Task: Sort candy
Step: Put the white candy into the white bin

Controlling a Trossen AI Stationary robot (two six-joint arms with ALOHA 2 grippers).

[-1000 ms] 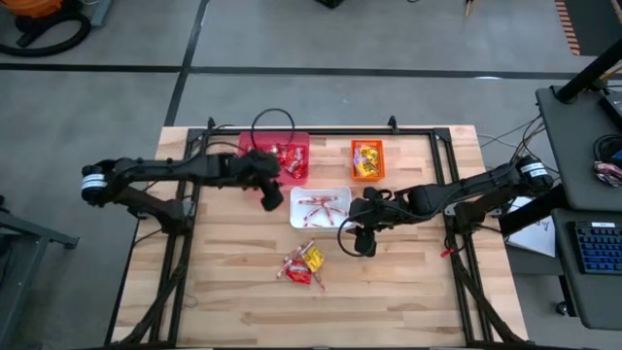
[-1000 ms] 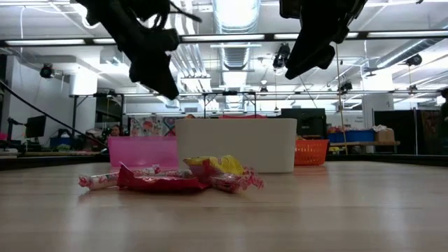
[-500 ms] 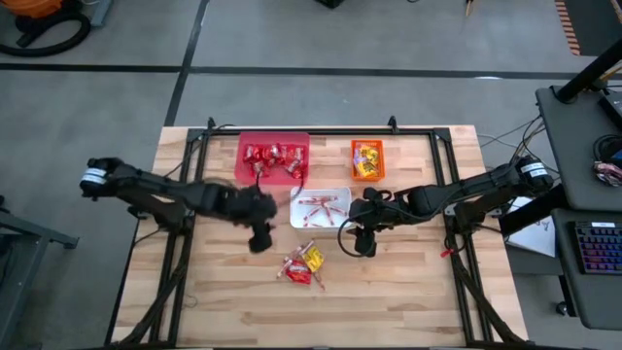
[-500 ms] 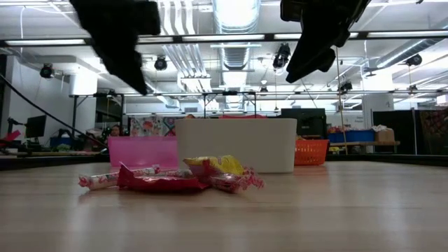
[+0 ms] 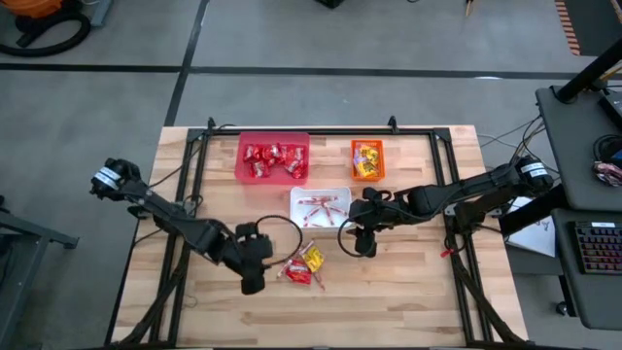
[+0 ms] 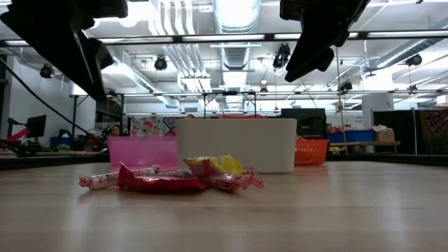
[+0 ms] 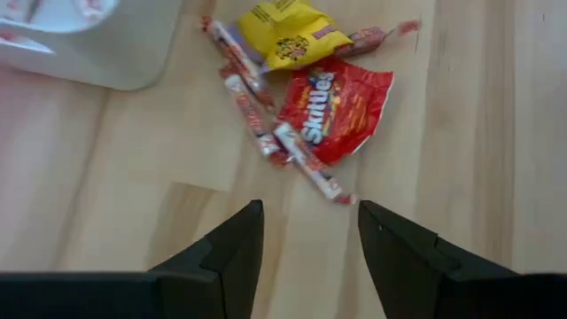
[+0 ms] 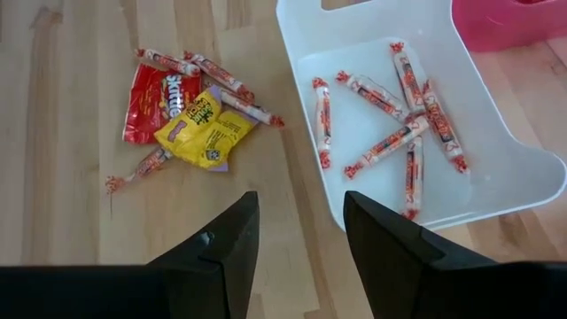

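A small heap of candy lies on the wooden table near its middle: a shiny red packet, a yellow packet and thin red-and-white sticks. My left gripper hovers open just left of the heap, above the table, its fingers short of the nearest stick. My right gripper hangs open in the air to the right of the heap, beside the white bin. It touches nothing, and the heap shows ahead of it.
The white bin holds several red-and-white sticks. Behind it stand a red bin with red packets and an orange bin with yellow-orange packets. A black frame runs round the table's far and side edges.
My left gripper has swung from over the red bin toward the table's near edge, sinking a little and turning, and now hangs just left of the candy heap. The red packets in the red bin have come into view. The heap has not moved.
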